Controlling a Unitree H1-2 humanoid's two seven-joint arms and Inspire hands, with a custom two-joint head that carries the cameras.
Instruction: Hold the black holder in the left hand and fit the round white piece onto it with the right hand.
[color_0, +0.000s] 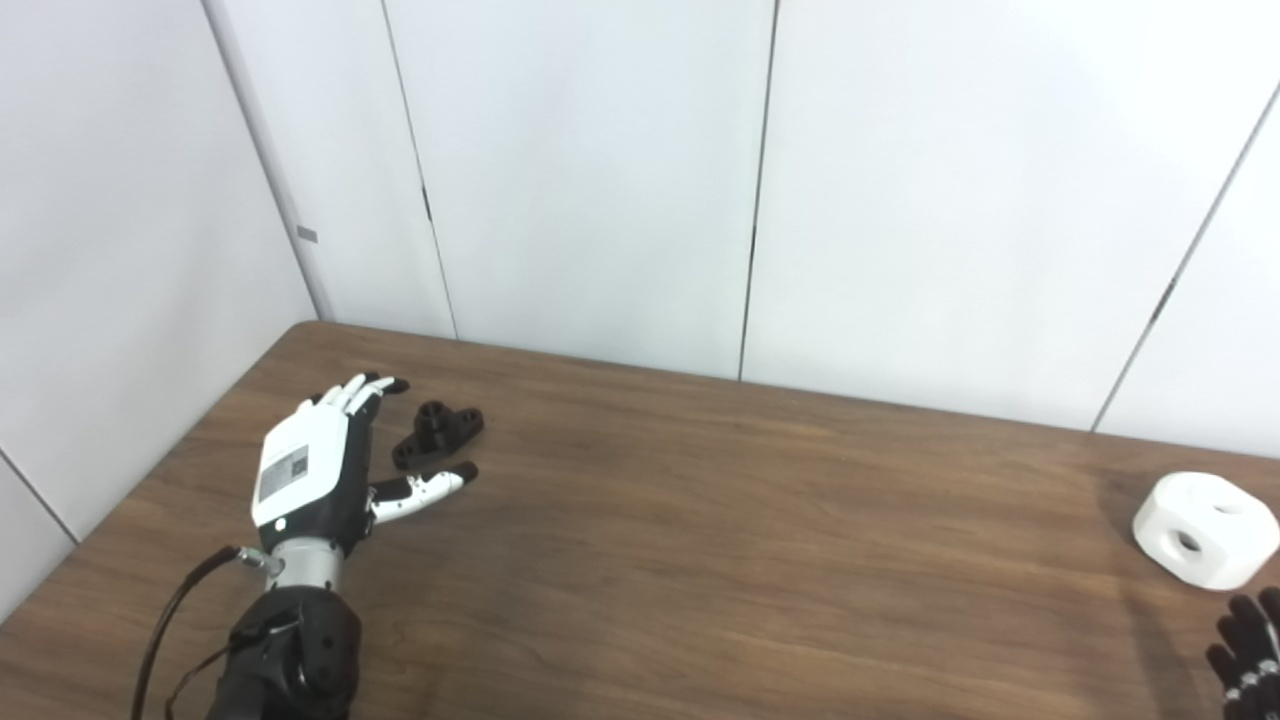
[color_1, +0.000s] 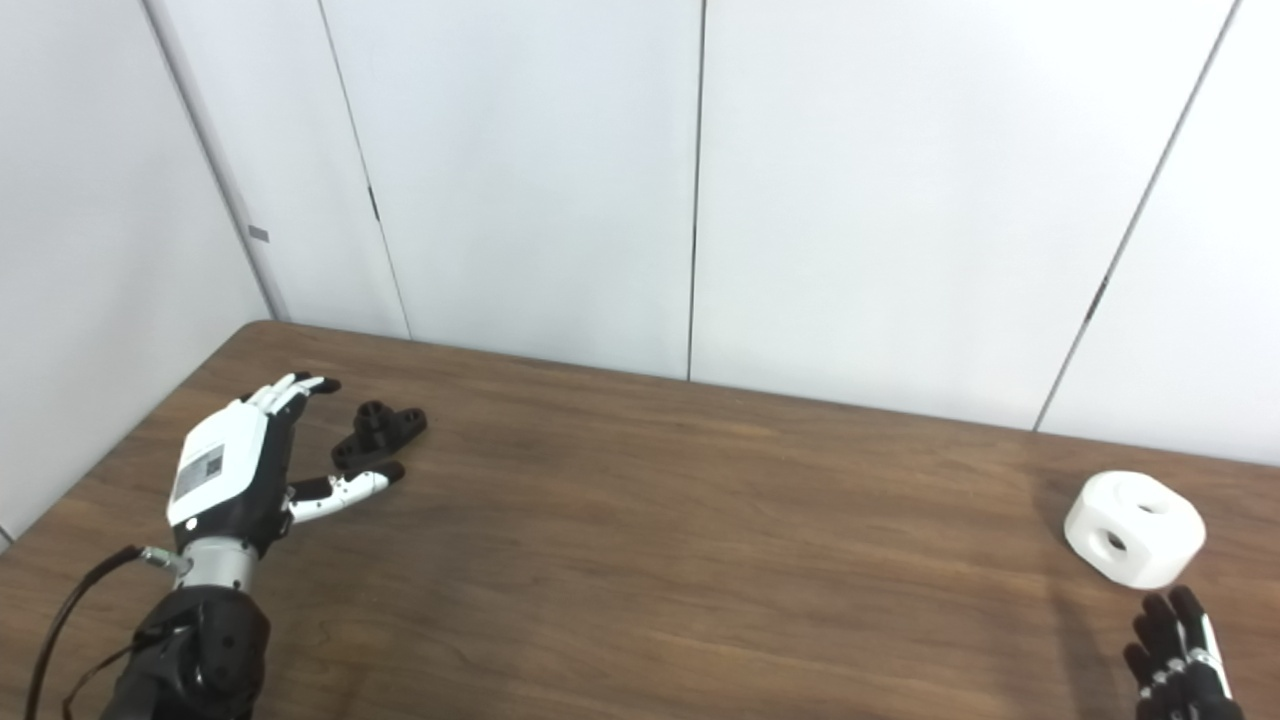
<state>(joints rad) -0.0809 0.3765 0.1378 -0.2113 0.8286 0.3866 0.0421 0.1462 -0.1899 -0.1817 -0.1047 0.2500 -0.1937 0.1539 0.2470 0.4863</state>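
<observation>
Both hands hold nothing: left hand (color_0: 315, 470) splayed beside black holder (color_0: 438, 432), right hand (color_1: 1180, 655) spread near white piece (color_1: 1135, 527); wrap the holder's base squarely

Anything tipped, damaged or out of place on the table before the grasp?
Nothing stands out. The small black plastic holder lies flat on the brown wooden table, between the open left hand's fingers and thumb, not yet gripped. The round white plastic piece sits intact at the far right, just beyond the right hand.
</observation>
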